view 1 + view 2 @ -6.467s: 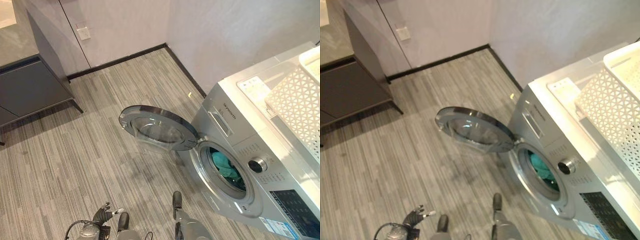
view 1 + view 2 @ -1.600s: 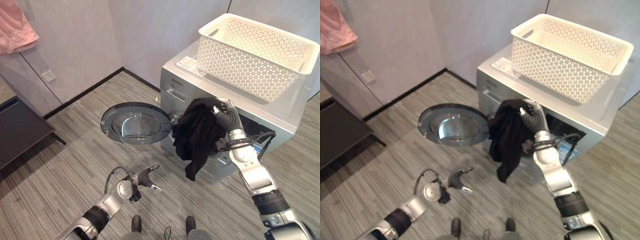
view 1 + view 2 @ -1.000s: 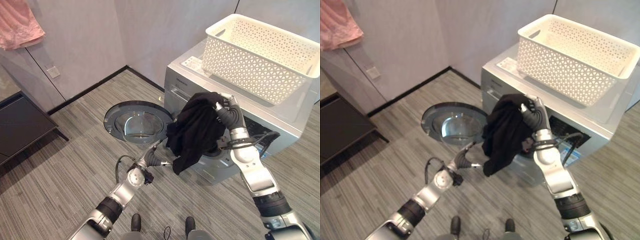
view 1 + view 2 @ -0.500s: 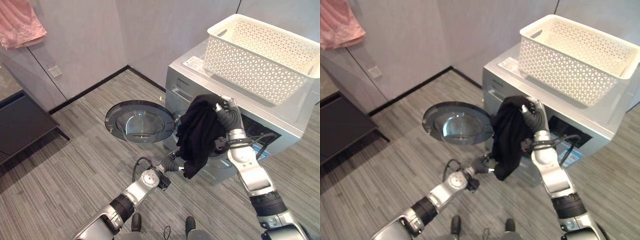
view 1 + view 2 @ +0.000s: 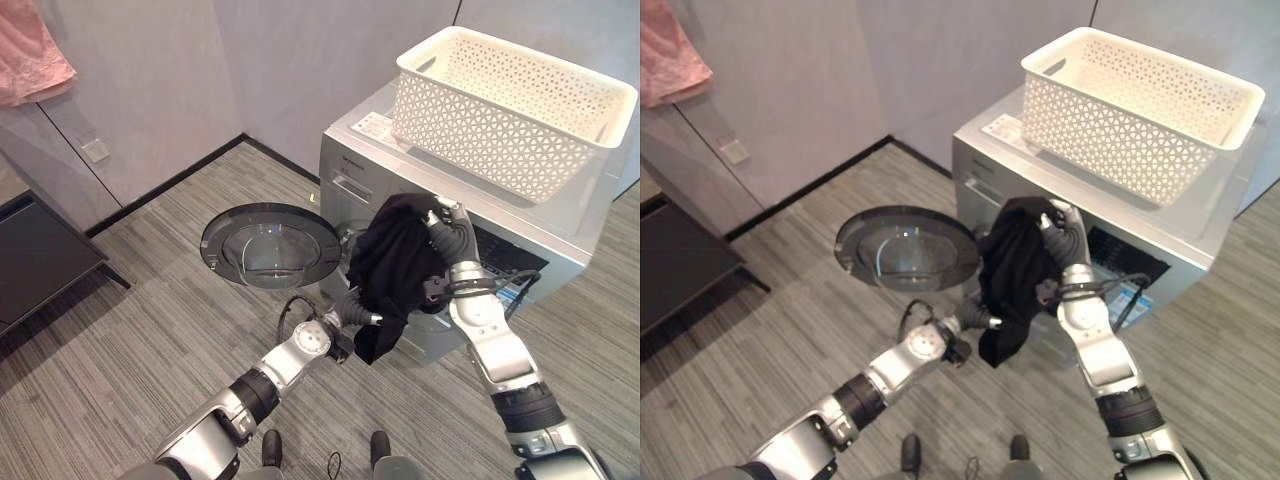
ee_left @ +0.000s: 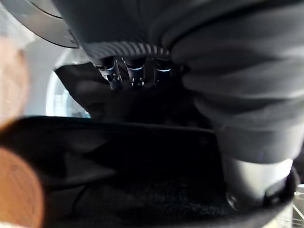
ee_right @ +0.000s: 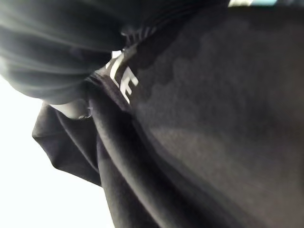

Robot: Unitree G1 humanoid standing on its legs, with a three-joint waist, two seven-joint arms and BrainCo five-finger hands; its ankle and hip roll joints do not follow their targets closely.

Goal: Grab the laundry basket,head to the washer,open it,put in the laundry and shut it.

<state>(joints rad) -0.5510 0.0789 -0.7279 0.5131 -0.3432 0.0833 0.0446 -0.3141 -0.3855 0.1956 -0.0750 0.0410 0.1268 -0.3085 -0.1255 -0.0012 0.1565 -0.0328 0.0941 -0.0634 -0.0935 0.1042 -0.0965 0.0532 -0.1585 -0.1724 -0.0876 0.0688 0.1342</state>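
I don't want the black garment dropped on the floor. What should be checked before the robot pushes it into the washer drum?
1. Washer door swung fully open: ok.
2. Right hand holding the black garment at its top, in front of the drum opening: ok.
3. Left hand at the garment's lower hanging edge: ok for position; whether its fingers grip the cloth: not yet, they are spread open.
4. Garment hanging off the floor: ok.
5. Drum opening free of obstruction: cannot tell, the garment covers it.
6. White laundry basket sitting steady on top of the washer, out of the arms' way: ok.
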